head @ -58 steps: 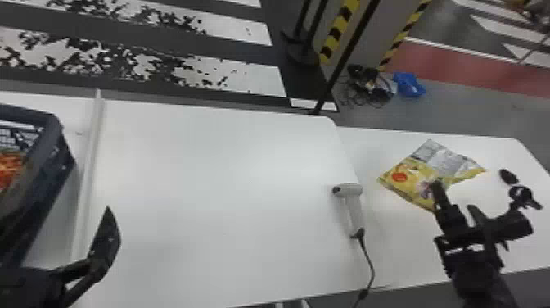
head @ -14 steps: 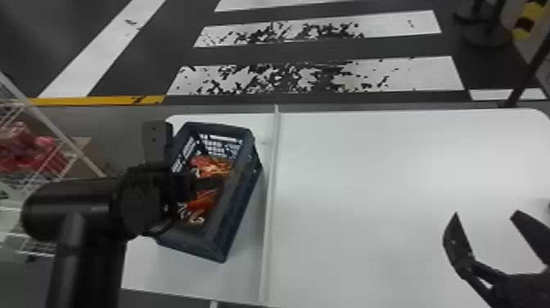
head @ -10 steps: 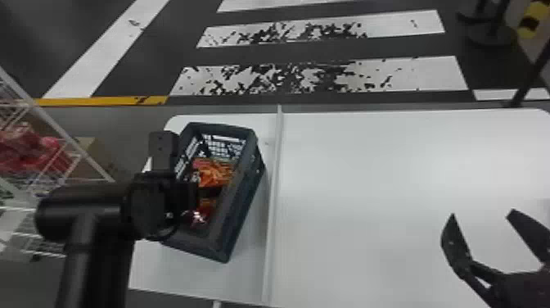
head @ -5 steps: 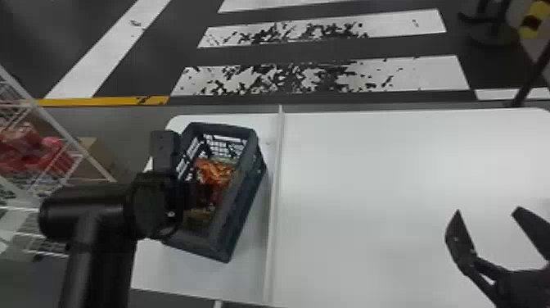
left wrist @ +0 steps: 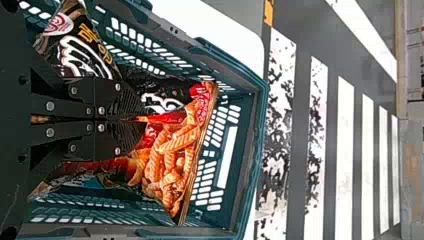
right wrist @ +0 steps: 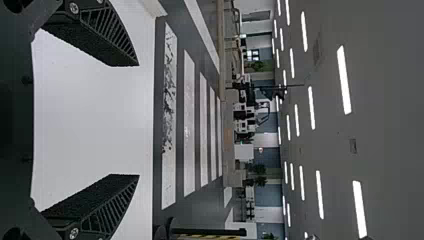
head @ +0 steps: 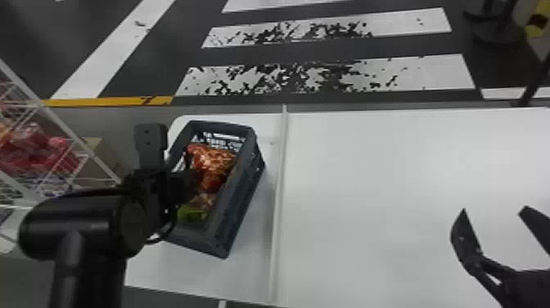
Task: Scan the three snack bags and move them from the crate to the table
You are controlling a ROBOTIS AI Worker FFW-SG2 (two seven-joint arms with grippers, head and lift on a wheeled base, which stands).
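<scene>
"Pinching the red-and-orange snack bag (left wrist: 172,155), is it, that left claw (head: 192,182)?"

"Yes, closed on its wrapper, down inside the dark crate (head: 241,200), with a black snack bag (left wrist: 85,55) just beside its fingers."

"And the surface?"

"A white worktop (head: 368,184) below the crate, stretching away to that claw's right. A narrow white strip (head: 280,196) runs between it and the right claw (head: 495,212)."

"How's that one?"

"Spread wide, above the worktop."

"What about the room?"

"Left of the left claw, a white wire rack (head: 61,119) with red packets (head: 20,147). Beyond both claws, dark floor (head: 163,61) with worn white stripes (head: 429,73). Farther off from the right one, long ceiling lights (right wrist: 344,80)."
</scene>
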